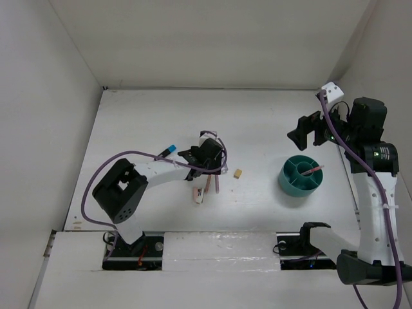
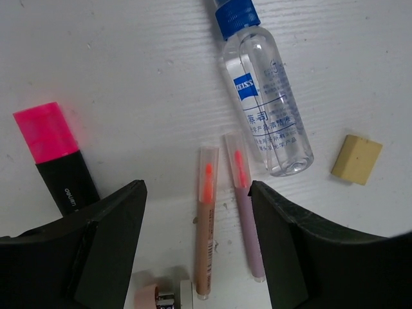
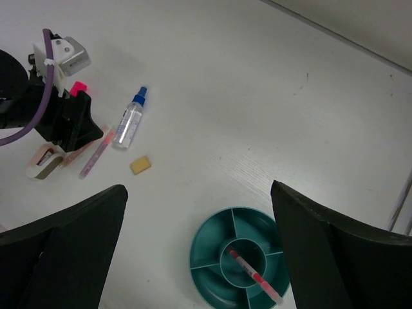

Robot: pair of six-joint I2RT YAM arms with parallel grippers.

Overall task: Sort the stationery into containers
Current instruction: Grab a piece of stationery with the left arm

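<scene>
Teal cup (image 3: 207, 250) sits on the right side of the white table (image 1: 257, 116), with a thin pen (image 3: 254, 278) leaning in its middle hole. The right gripper (image 3: 198, 193) hangs near it, jaws wide apart, holding nothing. The left gripper (image 2: 196, 212) hangs with its jaws wide apart over an orange pen (image 2: 205, 257) and a pink pen (image 2: 248, 232). Close by lie a clear bottle (image 2: 267, 109), a pink-capped highlighter (image 2: 55, 151) and a tan eraser (image 2: 356, 159).

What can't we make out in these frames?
Stapler: left wrist, cut off by the bottom edge.
Pink-cap highlighter: left wrist, body hidden behind a left gripper finger.
Bottle: top view, not discernible near the left gripper.
Organiser: right wrist, near rim cut off by the bottom edge.
</scene>
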